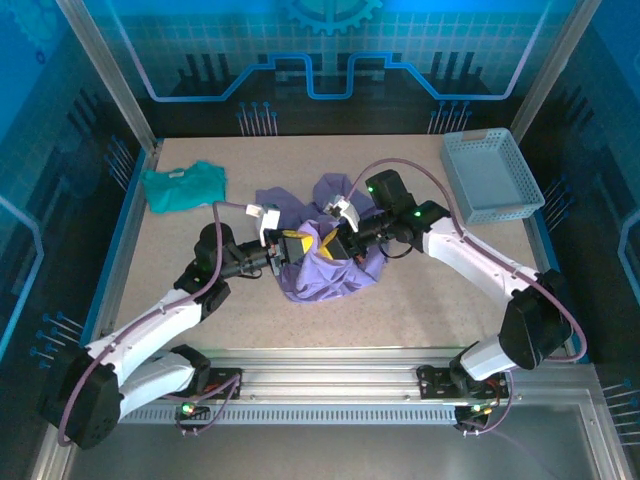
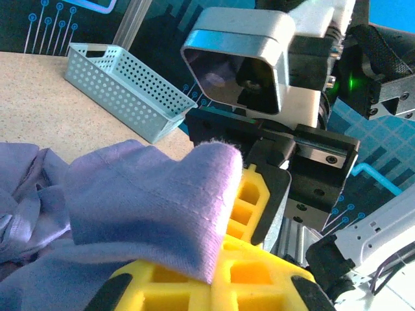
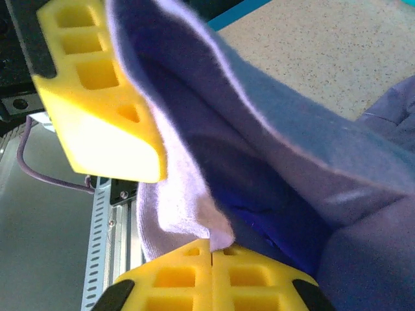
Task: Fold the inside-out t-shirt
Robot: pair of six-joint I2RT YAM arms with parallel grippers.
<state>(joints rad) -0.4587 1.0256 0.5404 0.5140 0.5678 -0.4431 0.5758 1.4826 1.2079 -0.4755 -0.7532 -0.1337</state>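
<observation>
t-shirt (image 1: pixel 335 278): lavender, bunched on the table left of the basket (image 1: pixel 492 178) and nearer the arms, well apart from it; one fold raised between the grippers
left gripper (image 2: pixel 224 259): jaws closed, shirt fold pinched at the tips and draped over them
right gripper (image 3: pixel 211 249): jaws closed on a shirt edge, between left gripper and basket
teal shirt (image 1: pixel 185 186): far left of basket, apart from both grippers

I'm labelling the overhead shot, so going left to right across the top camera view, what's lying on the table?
teal-green shirt → lavender t-shirt → blue basket
</observation>
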